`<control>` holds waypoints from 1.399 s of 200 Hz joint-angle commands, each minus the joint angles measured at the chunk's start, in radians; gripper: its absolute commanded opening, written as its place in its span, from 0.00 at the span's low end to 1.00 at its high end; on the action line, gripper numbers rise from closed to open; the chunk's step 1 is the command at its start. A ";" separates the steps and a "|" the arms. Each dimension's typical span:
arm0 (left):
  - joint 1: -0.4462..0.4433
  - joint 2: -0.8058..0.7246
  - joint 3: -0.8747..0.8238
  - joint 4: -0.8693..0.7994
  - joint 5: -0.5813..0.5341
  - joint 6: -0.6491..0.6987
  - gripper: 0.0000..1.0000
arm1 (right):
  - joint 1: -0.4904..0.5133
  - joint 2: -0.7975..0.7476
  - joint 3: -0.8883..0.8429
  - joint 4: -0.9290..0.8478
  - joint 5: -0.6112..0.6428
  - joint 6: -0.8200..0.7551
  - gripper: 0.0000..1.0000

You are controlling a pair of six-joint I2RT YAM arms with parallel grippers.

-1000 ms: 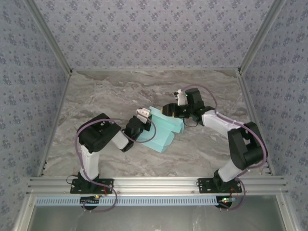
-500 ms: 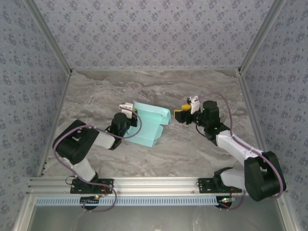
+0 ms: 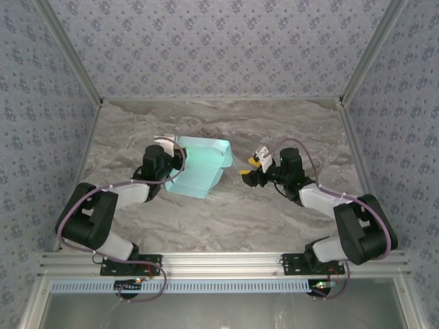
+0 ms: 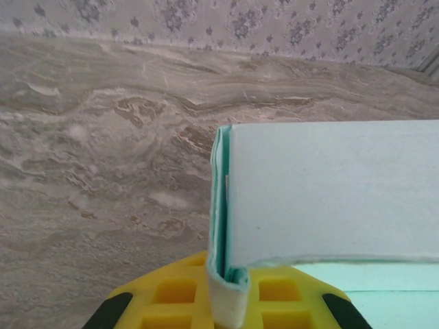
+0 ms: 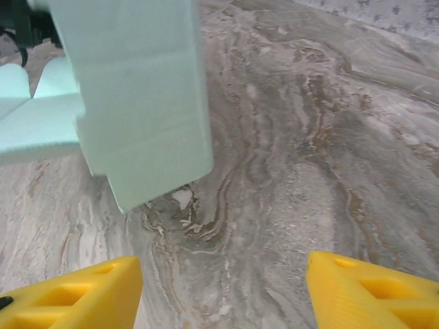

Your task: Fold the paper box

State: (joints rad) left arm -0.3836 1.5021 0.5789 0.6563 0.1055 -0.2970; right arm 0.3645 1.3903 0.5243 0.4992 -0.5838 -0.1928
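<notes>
The paper box [image 3: 199, 168], pinched at its edge between the jaws of the left gripper [image 3: 174, 162], should be held steady while the spread, empty jaws of the right gripper [image 3: 247, 172] are brought squarely onto its free side ahead of them.

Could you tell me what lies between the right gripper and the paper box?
Bare table separates the right gripper and the paper box, shown in the top view.
</notes>
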 commanded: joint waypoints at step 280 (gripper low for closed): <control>0.009 -0.015 0.088 -0.165 0.179 -0.189 0.00 | 0.193 0.102 0.107 0.363 0.182 -0.037 0.52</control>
State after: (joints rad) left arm -0.3611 1.4811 0.6468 0.4736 0.2699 -0.5137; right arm 0.5343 1.4818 0.5835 0.8452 -0.4664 -0.2184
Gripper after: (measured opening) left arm 0.083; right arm 0.512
